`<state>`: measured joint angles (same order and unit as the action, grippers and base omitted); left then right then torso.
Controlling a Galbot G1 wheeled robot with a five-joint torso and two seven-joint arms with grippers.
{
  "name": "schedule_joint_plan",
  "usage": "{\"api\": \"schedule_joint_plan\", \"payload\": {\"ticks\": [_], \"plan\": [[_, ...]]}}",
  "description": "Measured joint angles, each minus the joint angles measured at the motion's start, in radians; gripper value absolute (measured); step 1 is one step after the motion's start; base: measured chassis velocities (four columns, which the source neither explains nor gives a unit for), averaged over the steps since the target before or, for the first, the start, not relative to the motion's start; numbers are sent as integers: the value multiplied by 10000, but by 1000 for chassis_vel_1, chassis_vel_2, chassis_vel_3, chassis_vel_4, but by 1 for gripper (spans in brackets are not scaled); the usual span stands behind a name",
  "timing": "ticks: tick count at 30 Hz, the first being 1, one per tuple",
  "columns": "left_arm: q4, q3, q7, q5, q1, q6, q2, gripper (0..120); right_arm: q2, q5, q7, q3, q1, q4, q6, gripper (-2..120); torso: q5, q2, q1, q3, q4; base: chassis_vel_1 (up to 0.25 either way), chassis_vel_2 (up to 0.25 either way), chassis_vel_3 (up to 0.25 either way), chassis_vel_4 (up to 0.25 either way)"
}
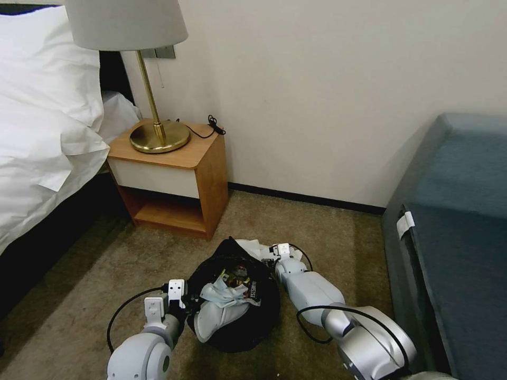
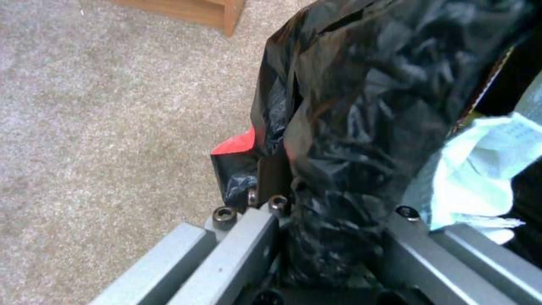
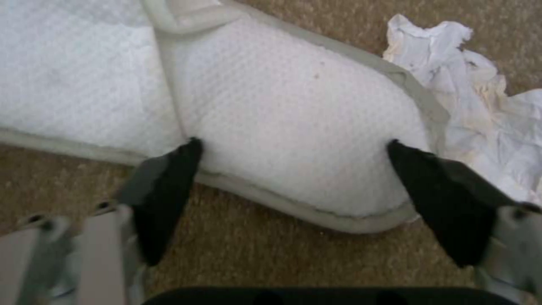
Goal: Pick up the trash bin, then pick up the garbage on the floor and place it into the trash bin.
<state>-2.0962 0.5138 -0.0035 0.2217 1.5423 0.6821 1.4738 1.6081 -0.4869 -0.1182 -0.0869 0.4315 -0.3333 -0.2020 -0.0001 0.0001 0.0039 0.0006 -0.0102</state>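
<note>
While trash bin sits low over carpet before nightstand, black liner rim pinched in left gripper, jaws clamped on bag plastic. Bin contents: white slipper, pale tissue, dark wrapper. Red patch shows under liner at bin wall. Right gripper beyond bin, jaws spread wide, straddling second slipper on floor, tips at its edges, nothing gripped. Crumpled tissue just beside that slipper.
</note>
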Motion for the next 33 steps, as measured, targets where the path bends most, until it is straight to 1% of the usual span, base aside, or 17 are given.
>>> {"api": "schedule_joint_plan", "payload": {"ticks": [1,2,3,4,5,7,8,10,13,15,16,18,19,21,22,23,33], "plan": [[-17,1,6,-5,12,-4,2,0,0,11,24,0,22,5,44,76,-1,0,0,-1,-1,0,0,0,0],[-17,1,6,-5,12,-4,2,0,0,11,24,0,22,5,44,76,-1,0,0,-1,-1,0,0,0,0],[-29,2,9,-7,16,-6,2,0,0,15,35,1,35,5,66,72,-1,0,0,0,0,0,0,0,0],[-38,9,11,-8,21,-11,1,0,0,19,51,1,53,4,111,65,0,1,-1,-1,0,0,0,0,0],[-38,9,11,-8,21,-11,1,0,0,19,51,1,53,4,111,65,0,1,-1,-1,0,0,0,0,0],[-56,27,13,-9,27,-15,-21,0,0,20,64,8,73,-17,167,54,0,2,-1,-1,0,0,0,0,0],[-56,27,13,-9,27,-15,-21,0,0,20,64,8,73,-17,167,54,0,2,-1,-1,0,0,0,0,0],[-59,28,17,-9,34,-20,-30,0,0,21,64,7,74,-34,183,42,1,2,-1,-1,0,0,0,0,0],[-61,28,20,-7,35,-21,-32,0,0,20,64,6,74,-42,194,37,1,2,0,0,0,0,0,0,0],[-61,27,24,9,28,-23,-46,0,0,18,63,-1,73,-47,232,24,1,2,-1,0,0,0,0,0,0],[-61,27,24,9,28,-23,-46,0,0,18,63,-1,73,-47,232,24,1,2,-1,0,0,0,0,0,0],[-61,31,27,35,11,-24,-72,0,0,17,63,-2,73,-52,258,14,1,1,0,1,0,0,0,0,0],[-61,31,27,35,11,-24,-72,0,0,17,63,-2,73,-52,258,14,1,1,0,1,0,0,0,0,0],[-61,41,30,70,-5,-29,-104,0,0,20,63,-8,76,-52,302,4,1,1,0,1,1,0,0,0,0],[-61,41,30,70,-5,-29,-104,0,0,20,63,-8,76,-52,302,4,1,1,0,1,1,0,0,0,0],[-61,44,32,84,-13,-30,-116,0,0,31,63,-11,83,-52,323,0,1,1,0,2,1,0,0,0,0],[15,28,38,124,-104,-49,-127,0,-47,61,82,-20,102,-45,432,0,2,-1,0,2,3,0,0,0,0]]}}
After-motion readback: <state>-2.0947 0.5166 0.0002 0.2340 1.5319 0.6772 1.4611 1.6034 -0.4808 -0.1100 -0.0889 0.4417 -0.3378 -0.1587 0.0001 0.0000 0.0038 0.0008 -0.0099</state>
